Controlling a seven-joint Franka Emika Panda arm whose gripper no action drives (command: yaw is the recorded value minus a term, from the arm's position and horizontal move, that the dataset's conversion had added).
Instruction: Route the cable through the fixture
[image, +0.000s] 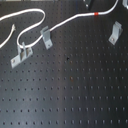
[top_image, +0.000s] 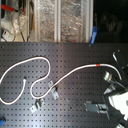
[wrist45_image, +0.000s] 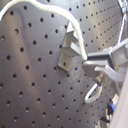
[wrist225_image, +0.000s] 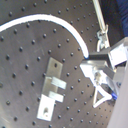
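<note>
The white cable (image: 70, 21) snakes across the black perforated board from the first exterior view's left to its upper right. Its red tape band (image: 96, 13) is near the top, and also shows in the second exterior view (top_image: 99, 65). The fixture (image: 115, 32), a slanted grey strip on a small foot, stands right of the band and apart from the cable. In both wrist views my gripper (wrist45_image: 87, 62) (wrist225_image: 88, 62) is shut on the cable (wrist45_image: 70, 17) (wrist225_image: 55, 20), beside and just above the fixture (wrist45_image: 67, 50) (wrist225_image: 52, 87). The cable is not in the fixture.
A second slanted grey clip (image: 45, 36) stands beside the cable's loop. A low flat-based clip with two posts (image: 21, 55) is at the first exterior view's left. My arm (top_image: 116, 97) fills the second exterior view's lower right. Shelves with clutter (top_image: 60, 20) stand behind the board.
</note>
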